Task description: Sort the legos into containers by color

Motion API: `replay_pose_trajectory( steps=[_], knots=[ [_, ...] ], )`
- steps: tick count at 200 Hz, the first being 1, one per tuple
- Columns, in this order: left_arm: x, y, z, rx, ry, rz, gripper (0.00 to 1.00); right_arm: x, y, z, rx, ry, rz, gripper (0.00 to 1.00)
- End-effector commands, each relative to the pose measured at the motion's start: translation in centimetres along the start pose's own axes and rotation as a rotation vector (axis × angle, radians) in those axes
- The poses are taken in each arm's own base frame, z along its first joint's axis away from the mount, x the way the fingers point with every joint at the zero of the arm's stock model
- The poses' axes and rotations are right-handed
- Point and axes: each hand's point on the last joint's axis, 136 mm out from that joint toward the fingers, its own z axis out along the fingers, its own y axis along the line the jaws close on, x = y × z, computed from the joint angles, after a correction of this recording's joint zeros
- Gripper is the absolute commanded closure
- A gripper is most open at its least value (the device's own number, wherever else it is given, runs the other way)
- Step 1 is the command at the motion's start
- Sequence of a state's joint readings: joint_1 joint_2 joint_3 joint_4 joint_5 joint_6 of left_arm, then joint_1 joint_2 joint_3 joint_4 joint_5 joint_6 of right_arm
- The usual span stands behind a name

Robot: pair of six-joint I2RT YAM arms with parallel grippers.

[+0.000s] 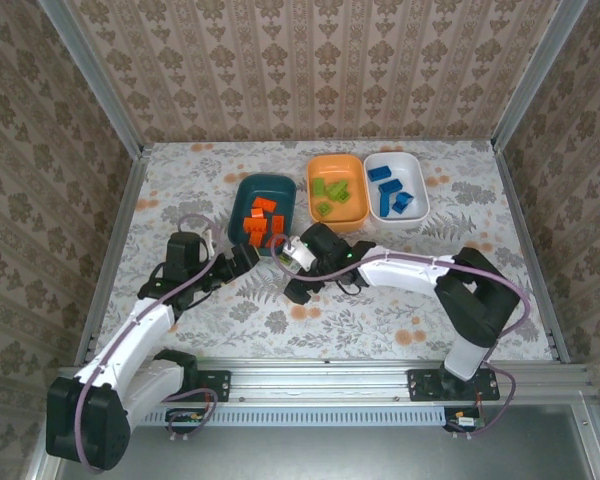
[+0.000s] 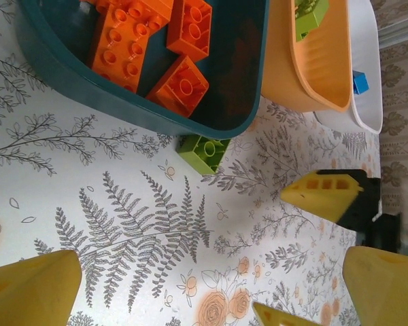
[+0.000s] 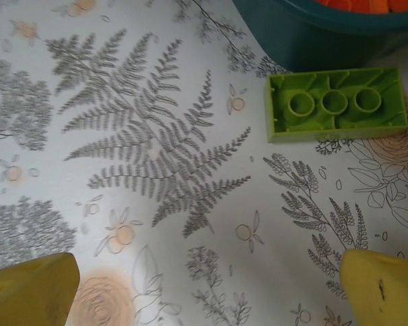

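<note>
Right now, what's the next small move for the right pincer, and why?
Probably ease the right pincer toward the green lego until its fingers straddle it. The pincer stands open, and that brick lies hollow side up on the table beside the teal bin, outside any container. Other greens sit in the orange bin.

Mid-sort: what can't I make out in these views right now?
- Right wrist view: teal bin cut off by the top edge, contents mostly out of frame.
- Left wrist view: white bin largely behind the orange bin; one blue brick shows, the rest hidden.
- Top view: green bricks in the orange bin overlap, too small to count.
</note>
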State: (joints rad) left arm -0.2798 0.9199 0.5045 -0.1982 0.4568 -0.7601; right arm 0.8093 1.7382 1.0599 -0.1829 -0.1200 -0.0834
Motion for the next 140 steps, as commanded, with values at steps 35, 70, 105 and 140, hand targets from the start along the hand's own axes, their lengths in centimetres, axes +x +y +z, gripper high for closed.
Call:
replay_pose_trajectory(
  steps=[35, 70, 105, 140],
  knots=[
    [0.4, 0.9, -0.8, -0.015, -0.003, -0.003, 0.00, 0.3, -1.8, 2.1, -0.019, 0.059, 0.052, 0.01],
    [0.3, 1.1, -0.8, -0.017, -0.006, -0.010, 0.00, 1.1, -2.7, 3.1, -0.033, 0.090, 0.071, 0.02],
    [0.3, 1.2, -0.7, -0.018, -0.007, -0.013, 0.00, 1.8, -3.7, 3.9, -0.022, 0.114, 0.088, 0.02],
    [0.3, 1.2, -0.8, -0.015, -0.005, -0.014, 0.00, 2.4, -4.2, 5.0, -0.039, 0.135, 0.118, 0.02]
  ],
)
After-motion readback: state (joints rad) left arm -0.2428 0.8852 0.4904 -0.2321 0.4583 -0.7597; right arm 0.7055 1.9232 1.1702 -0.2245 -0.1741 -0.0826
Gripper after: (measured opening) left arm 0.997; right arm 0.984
